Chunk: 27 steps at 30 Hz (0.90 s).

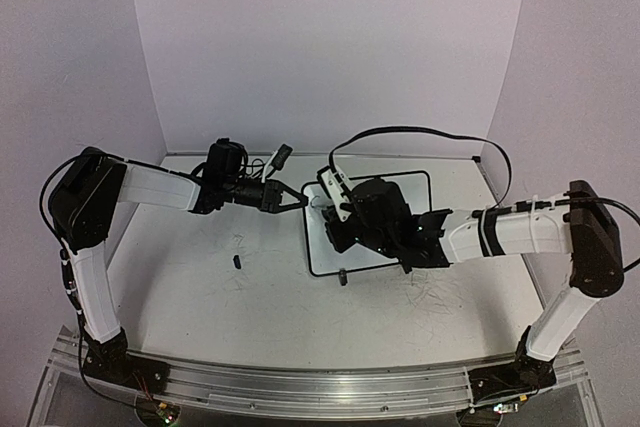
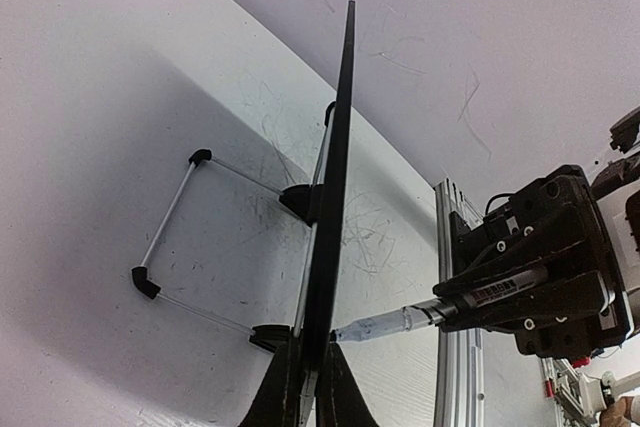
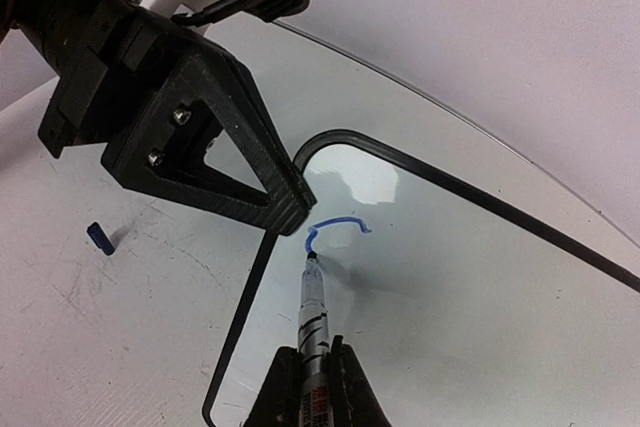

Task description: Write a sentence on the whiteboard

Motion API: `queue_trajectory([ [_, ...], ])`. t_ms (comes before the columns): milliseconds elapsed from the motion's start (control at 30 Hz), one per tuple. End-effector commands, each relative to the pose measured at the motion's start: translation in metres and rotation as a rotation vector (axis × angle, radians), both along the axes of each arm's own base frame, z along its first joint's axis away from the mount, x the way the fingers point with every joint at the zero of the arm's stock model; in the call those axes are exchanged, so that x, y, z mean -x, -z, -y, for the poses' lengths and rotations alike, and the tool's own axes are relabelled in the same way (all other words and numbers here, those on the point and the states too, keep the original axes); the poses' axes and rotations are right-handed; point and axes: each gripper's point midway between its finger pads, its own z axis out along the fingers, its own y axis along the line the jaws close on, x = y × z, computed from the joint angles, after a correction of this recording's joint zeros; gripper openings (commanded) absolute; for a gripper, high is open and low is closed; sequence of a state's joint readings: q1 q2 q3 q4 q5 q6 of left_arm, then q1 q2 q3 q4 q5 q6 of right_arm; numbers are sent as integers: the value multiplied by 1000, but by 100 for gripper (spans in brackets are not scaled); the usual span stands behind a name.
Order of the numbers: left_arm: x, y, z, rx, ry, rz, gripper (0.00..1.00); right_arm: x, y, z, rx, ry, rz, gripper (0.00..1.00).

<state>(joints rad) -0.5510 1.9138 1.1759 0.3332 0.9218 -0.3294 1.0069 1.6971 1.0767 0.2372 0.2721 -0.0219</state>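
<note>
The whiteboard (image 1: 415, 187) stands tilted on the table, white with a thin black frame. My left gripper (image 1: 298, 199) is shut on its left edge; in the left wrist view my fingers (image 2: 345, 392) clamp the board (image 2: 338, 177), seen edge-on. My right gripper (image 3: 313, 352) is shut on a marker (image 3: 314, 312) whose tip touches the board (image 3: 470, 297) near its top left corner. A short curved blue stroke (image 3: 335, 225) is on the board at the tip. No words of the sentence show. The marker (image 2: 390, 325) and right gripper (image 2: 475, 302) also show in the left wrist view.
A small dark marker cap (image 1: 238, 262) lies on the scuffed tabletop left of the board, also in the right wrist view (image 3: 97, 239). The board's wire stand with black feet (image 2: 170, 237) rests behind it. An aluminium rail (image 1: 300, 387) runs along the near table edge.
</note>
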Motion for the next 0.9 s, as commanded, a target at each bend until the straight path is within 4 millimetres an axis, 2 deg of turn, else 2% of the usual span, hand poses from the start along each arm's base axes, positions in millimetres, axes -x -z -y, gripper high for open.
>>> queue_trajectory([
  [0, 8, -19, 1, 37, 38, 22, 0, -6, -3, 19, 18, 80, 14, 0],
  [333, 8, -19, 1, 38, 38, 23, 0, -6, -2, 26, 26, 99, 20, 0],
  [867, 8, -19, 1, 37, 37, 21, 0, 2, 10, 30, 10, 94, -28, 0],
])
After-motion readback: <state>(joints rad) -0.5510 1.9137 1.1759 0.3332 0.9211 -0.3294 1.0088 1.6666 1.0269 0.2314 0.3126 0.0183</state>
